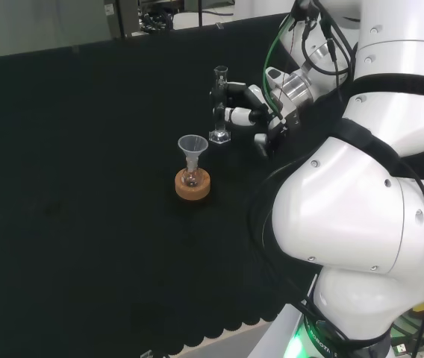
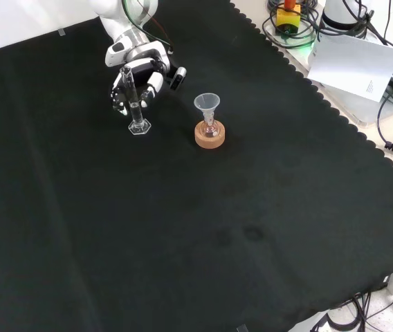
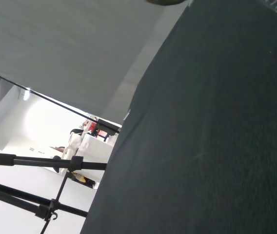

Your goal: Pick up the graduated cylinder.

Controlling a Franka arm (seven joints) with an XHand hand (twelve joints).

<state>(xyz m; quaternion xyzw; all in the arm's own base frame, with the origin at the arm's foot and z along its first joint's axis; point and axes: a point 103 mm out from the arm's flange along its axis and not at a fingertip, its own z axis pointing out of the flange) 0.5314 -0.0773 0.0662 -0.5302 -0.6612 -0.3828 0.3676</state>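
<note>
A clear graduated cylinder (image 1: pixel 219 112) stands upright with its hexagonal foot on the black cloth; in the front view the graduated cylinder (image 2: pixel 133 107) is left of the funnel. The hand (image 1: pixel 251 104) reaches it from the right in the head view, its fingers (image 1: pixel 232 115) curled round the tube about halfway up. From the front, the hand (image 2: pixel 143 71) comes down from the top and closes around the upper tube. The foot still looks to be touching the cloth.
A small flask with a clear funnel (image 1: pixel 192 145) sits on a cork ring (image 1: pixel 192 186) just in front of the cylinder; the same cork ring (image 2: pixel 209 135) lies to its right in the front view. Papers and cables (image 2: pixel 352 59) lie beyond the cloth's scalloped edge.
</note>
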